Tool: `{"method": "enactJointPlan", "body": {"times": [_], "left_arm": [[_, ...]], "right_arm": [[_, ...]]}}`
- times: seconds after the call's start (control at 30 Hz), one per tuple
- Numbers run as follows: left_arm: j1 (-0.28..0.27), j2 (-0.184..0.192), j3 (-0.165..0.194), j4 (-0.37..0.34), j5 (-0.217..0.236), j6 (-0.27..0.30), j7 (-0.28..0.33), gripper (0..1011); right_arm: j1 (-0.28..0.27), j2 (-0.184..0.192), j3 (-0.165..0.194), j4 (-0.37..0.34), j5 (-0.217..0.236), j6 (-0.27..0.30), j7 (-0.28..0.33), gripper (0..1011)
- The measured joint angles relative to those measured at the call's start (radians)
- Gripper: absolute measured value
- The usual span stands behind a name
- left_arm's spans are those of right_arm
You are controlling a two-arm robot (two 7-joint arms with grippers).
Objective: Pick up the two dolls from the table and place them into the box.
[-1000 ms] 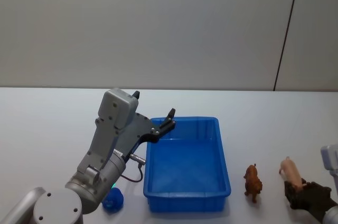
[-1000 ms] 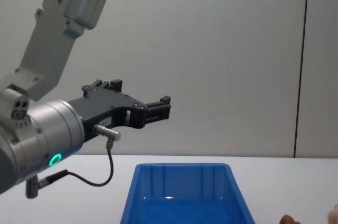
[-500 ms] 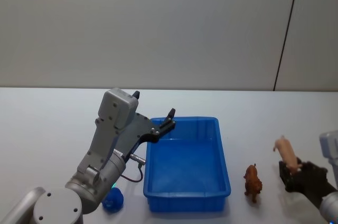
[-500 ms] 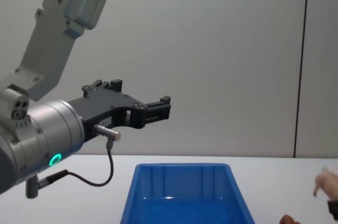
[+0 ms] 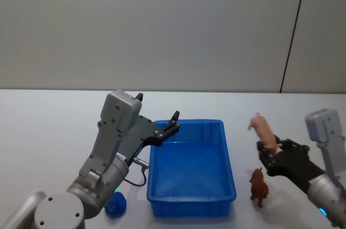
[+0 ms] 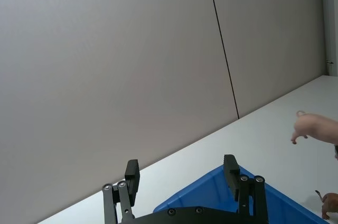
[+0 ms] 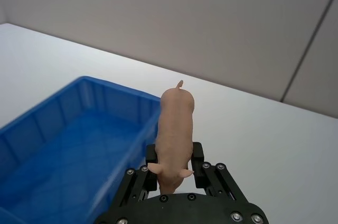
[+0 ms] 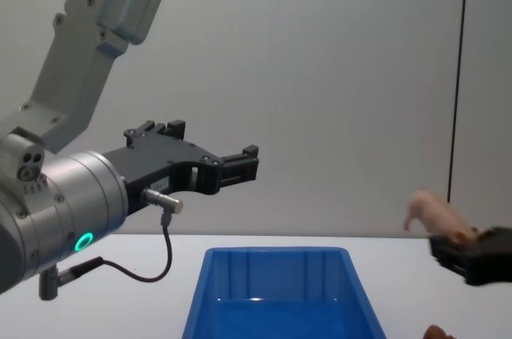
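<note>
The right gripper (image 5: 268, 151) has its jaws pinched on the head end of the pale pink doll (image 5: 263, 129), which sticks up and out from between the fingers, clear of the table (image 5: 43, 132), its curled tail toward the box (image 5: 230, 160). In the right wrist view the pink body (image 7: 175, 127) rises out of the black fingers (image 7: 198, 156), and the box's blue rim (image 7: 121, 87) lies just beyond and to one side of it. Gripper and doll hang in the air just off the box's right wall, outside the rim and not over its inside. The reddish-brown doll (image 5: 259, 186) stands upright on the table, just beside the box's near right corner, under the right gripper and apart from it. The left gripper (image 6: 181, 169) has its jaws spread wide with nothing between them; it hovers above the box's far left corner, the arm reaching in from the box's left side. A small blue object (image 5: 116, 204) lies on the table by the box's near left corner.
</note>
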Motion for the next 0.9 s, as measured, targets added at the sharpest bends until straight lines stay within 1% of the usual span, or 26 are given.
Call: {"method": "enactJointPlan", "body": {"times": [0.13,0.33,0.5,0.63,0.67,0.73,0.8,0.9], "left_arm": [[0.0,0.0,0.0,0.0,0.0,0.0,0.0,1001],[0.0,0.0,0.0,0.0,0.0,0.0,0.0,1001],[0.0,0.0,0.0,0.0,0.0,0.0,0.0,1001],[0.0,0.0,0.0,0.0,0.0,0.0,0.0,1001],[0.0,0.0,0.0,0.0,0.0,0.0,0.0,1001],[0.0,0.0,0.0,0.0,0.0,0.0,0.0,1001],[0.0,0.0,0.0,0.0,0.0,0.0,0.0,1001],[0.0,0.0,0.0,0.0,0.0,0.0,0.0,1001]], "right_arm": [[0.019,-0.015,-0.014,-0.01,-0.019,0.012,0.041,358],[0.059,-0.049,-0.044,-0.005,-0.059,0.04,0.11,358],[0.102,-0.089,-0.074,0.032,-0.099,0.072,0.16,358],[0.132,-0.115,-0.093,0.069,-0.127,0.091,0.184,376],[0.137,-0.12,-0.096,0.076,-0.134,0.095,0.189,438],[0.152,-0.134,-0.105,0.098,-0.147,0.102,0.195,480],[0.164,-0.145,-0.112,0.117,-0.157,0.108,0.198,560],[0.174,-0.154,-0.118,0.133,-0.167,0.113,0.2,622]]}}
